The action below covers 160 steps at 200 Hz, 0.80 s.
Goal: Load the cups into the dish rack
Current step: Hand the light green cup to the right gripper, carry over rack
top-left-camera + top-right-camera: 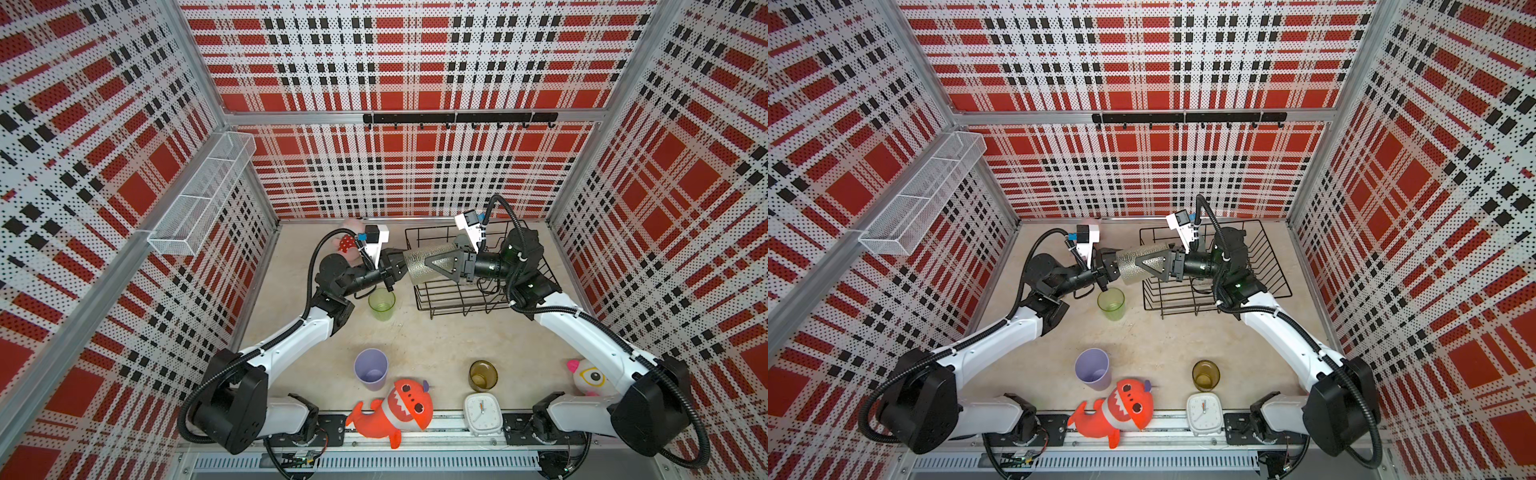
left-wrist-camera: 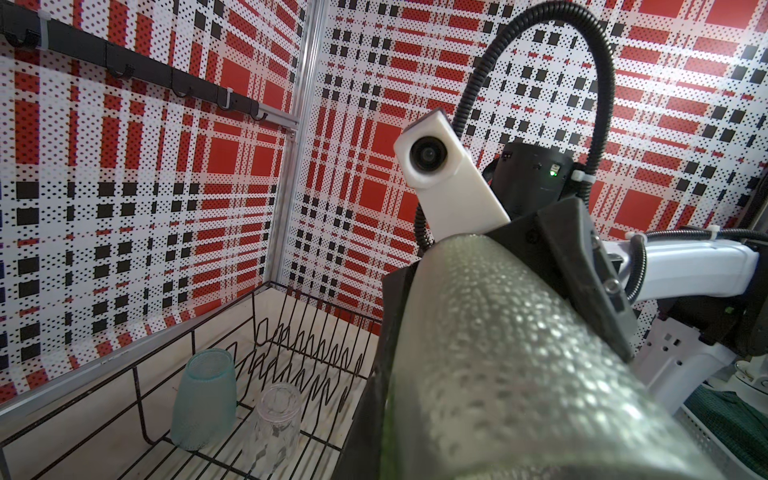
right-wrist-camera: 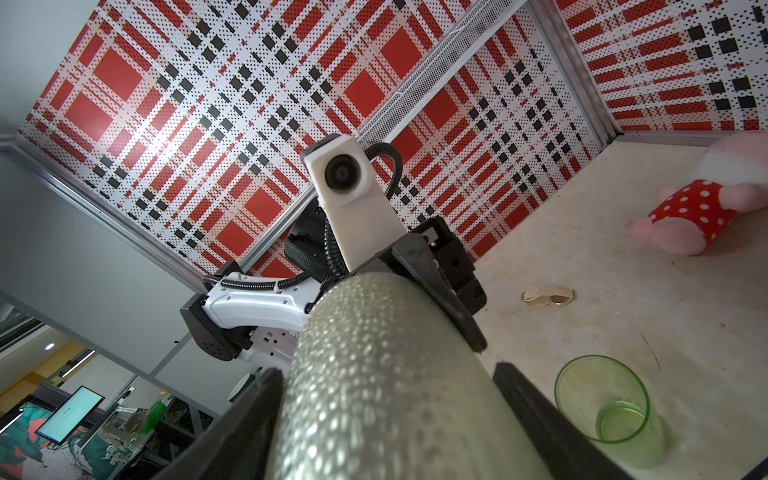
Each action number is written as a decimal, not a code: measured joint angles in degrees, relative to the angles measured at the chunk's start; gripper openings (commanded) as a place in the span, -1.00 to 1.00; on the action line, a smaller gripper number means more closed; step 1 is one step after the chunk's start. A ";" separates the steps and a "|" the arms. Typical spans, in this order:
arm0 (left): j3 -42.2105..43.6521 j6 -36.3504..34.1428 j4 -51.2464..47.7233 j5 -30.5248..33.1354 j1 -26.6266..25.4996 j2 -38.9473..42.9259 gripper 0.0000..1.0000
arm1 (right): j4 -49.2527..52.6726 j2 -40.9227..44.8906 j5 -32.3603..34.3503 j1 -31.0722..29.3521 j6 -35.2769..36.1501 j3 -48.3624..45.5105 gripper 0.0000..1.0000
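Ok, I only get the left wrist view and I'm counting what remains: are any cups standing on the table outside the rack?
Observer: Three, all upright: a green cup, a lilac cup and an amber cup.
Operator: Which one is nearest the left gripper?
Observer: The green cup. In both top views it sits just on the robot's side of the left gripper.
Operator: Anything crowding the amber cup?
Observer: A white clock stands close beside it, on the robot's side.
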<state>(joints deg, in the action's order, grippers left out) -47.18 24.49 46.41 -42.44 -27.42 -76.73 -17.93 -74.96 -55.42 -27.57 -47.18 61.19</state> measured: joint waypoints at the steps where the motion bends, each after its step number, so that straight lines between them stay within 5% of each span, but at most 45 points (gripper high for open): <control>1: 0.00 0.00 0.00 0.00 0.00 0.00 -0.87 | 0.00 0.00 0.00 0.00 -0.04 0.00 0.53; 62: 1.53 -1.16 -0.31 2.67 0.74 0.15 -0.50 | 3.34 0.00 2.43 0.20 1.73 0.00 0.27; 91: 2.80 -0.98 -0.85 3.74 2.34 0.15 -0.06 | 4.35 0.15 3.82 1.66 1.84 -0.26 0.19; 130: 4.85 -0.79 -2.45 5.73 4.85 0.61 0.04 | 9.51 0.96 7.58 6.64 4.46 -0.96 0.19; 160: 5.16 0.15 -6.97 11.72 8.26 2.82 0.11 | 20.74 1.70 15.58 8.37 14.08 -0.20 0.19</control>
<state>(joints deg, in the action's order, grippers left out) -42.02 24.64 39.44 -30.72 -19.16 -73.91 2.81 -73.25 -39.83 -19.20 -33.10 60.99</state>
